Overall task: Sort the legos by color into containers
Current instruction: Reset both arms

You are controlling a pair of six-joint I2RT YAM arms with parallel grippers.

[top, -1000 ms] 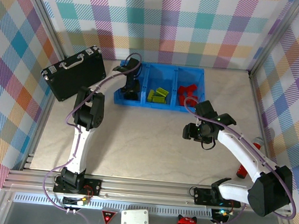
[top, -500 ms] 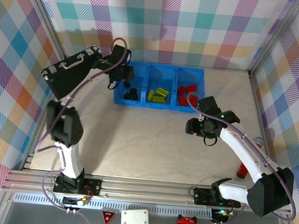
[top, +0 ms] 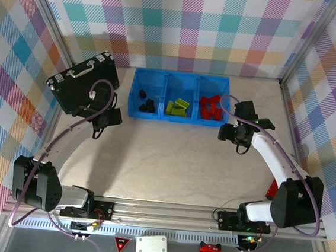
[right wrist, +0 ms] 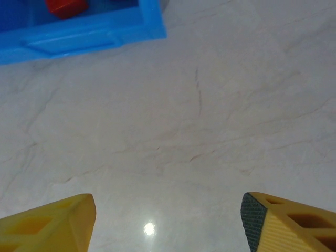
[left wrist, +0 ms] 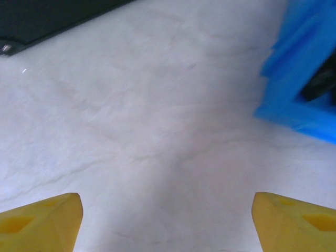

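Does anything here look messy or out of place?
Mostly tidy: black bricks, green bricks and red bricks sit in separate blue tray compartments. One red object lies at the table's right edge, half hidden by the right arm.

In the left wrist view we find the blue tray (left wrist: pixel 294 105) cut off at the right edge and a dark shape (left wrist: pixel 320 86) inside it too blurred to name, the right wrist view's top edge crops a red lego (right wrist: pixel 65 6), and from above we cannot count the black legos (top: pixel 148 105).
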